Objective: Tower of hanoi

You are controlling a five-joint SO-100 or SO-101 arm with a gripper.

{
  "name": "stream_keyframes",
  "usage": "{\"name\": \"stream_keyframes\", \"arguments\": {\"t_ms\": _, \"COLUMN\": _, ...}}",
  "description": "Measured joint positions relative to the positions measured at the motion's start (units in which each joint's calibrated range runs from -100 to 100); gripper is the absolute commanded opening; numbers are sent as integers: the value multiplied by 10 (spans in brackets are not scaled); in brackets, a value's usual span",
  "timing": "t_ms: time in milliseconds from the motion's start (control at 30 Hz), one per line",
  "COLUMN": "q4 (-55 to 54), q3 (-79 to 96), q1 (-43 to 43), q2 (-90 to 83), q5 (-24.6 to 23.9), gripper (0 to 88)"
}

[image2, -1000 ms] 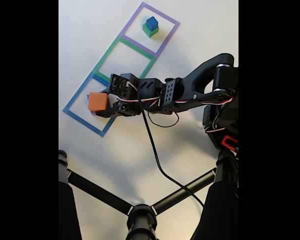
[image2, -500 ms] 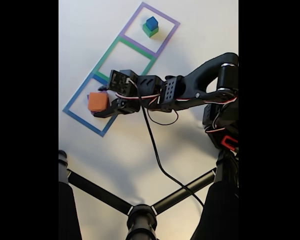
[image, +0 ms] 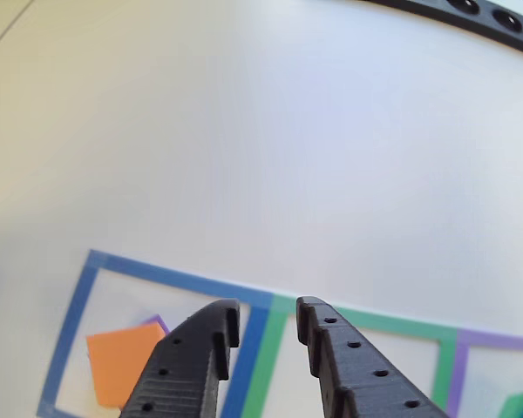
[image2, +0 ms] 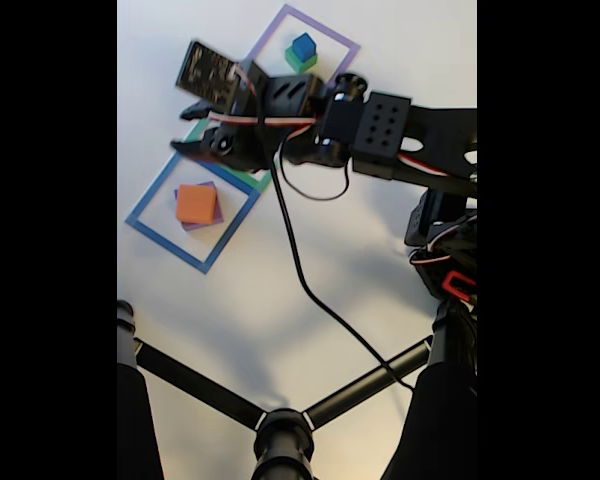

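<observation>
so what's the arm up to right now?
Tower of Hanoi run. The orange block sits on the purple block inside the blue taped square. The gripper is open and empty, above the blue/green border. The blue cube sits on the green block in the purple taped square.

A: Work surface? 
B: White tabletop, matte, evenly lit, soft shadows.

A: Markings? 
B: Taped square outlines, blue, green, purple, in a row.

A: Foreground? 
B: Black tubular struts, possibly a stand.
</observation>
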Motion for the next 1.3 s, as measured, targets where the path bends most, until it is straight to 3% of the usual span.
{"name": "stream_keyframes", "arguments": {"t_ms": 333, "q4": 472, "q3": -353, "q1": 137, "q2": -23, "q5": 0, "gripper": 0}}
{"name": "stream_keyframes", "arguments": {"t_ms": 467, "q4": 602, "q3": -492, "q1": 205, "q2": -24, "q5": 0, "gripper": 0}}
{"name": "stream_keyframes", "arguments": {"t_ms": 900, "q4": 616, "q3": -525, "q1": 373, "q2": -24, "q5": 0, "gripper": 0}}
{"name": "stream_keyframes", "arguments": {"t_ms": 1167, "q4": 616, "q3": -456, "q1": 489, "q2": -40, "q5": 0, "gripper": 0}}
{"name": "stream_keyframes", "arguments": {"t_ms": 1300, "q4": 616, "q3": -411, "q1": 519, "q2": -63, "q5": 0, "gripper": 56}}
